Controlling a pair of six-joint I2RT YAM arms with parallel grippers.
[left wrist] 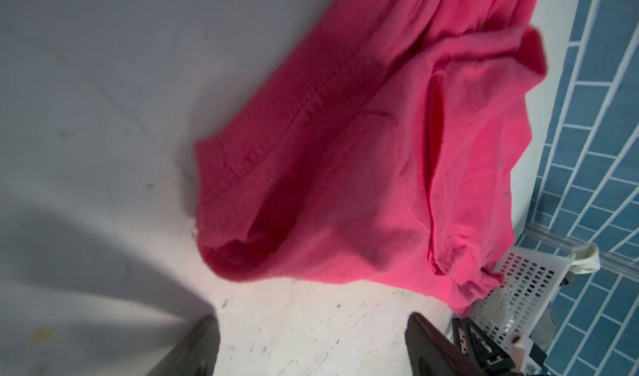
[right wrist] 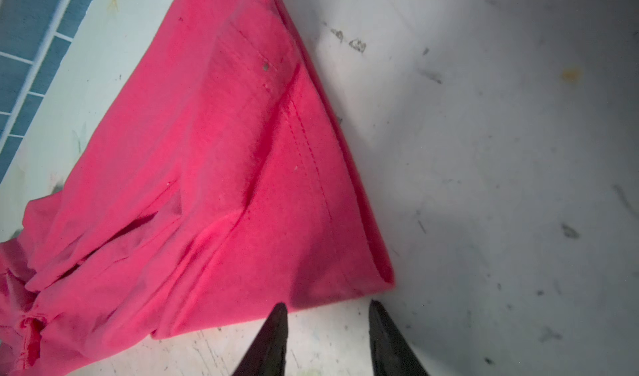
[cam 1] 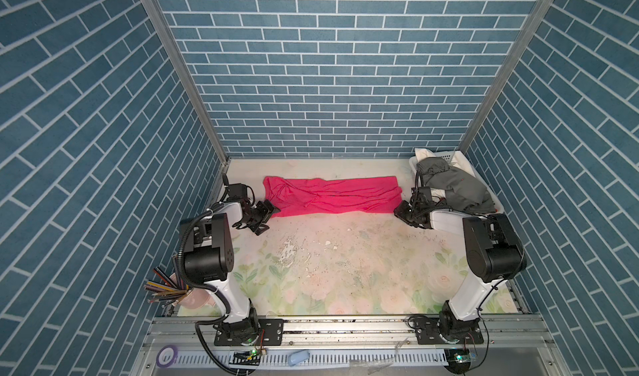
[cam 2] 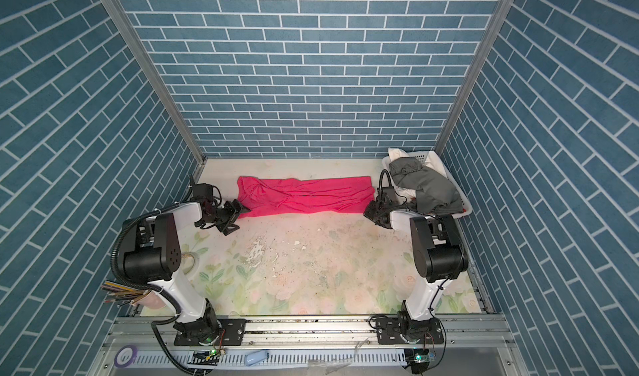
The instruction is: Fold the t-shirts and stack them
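Inspection, remote station.

**Location.** The pink t-shirt lies on the far part of the bench as a long, rumpled band running across between the two arms. It looks folded lengthwise, with a seam line along its middle. A dark grey t-shirt and a white garment are heaped in the white basket in the far right corner.

**Left end effector**. It sits just beside the band's left end with its jaws spread wide. The left wrist view shows bare bench between its fingers, so it holds nothing.

**Right end effector**. It sits just short of the band's right end. Its jaws are parted more narrowly than the left pair and are empty, with the tips close to the cloth edge but not on it.

**Handling.** I judge the pink t-shirt light, limp and thin. It will sag between two holds and drag on the bench, and it will not keep a crease unless laid down flat.

**Where to grip.**
- Right end: the stitched hem corner nearest the fingers offers the firmest purchase.
- Left end: the cloth is bunched and gaping, so I would take the near corner low down and catch every layer.

**Risk.** Pinching only the top layer would peel the fold apart.
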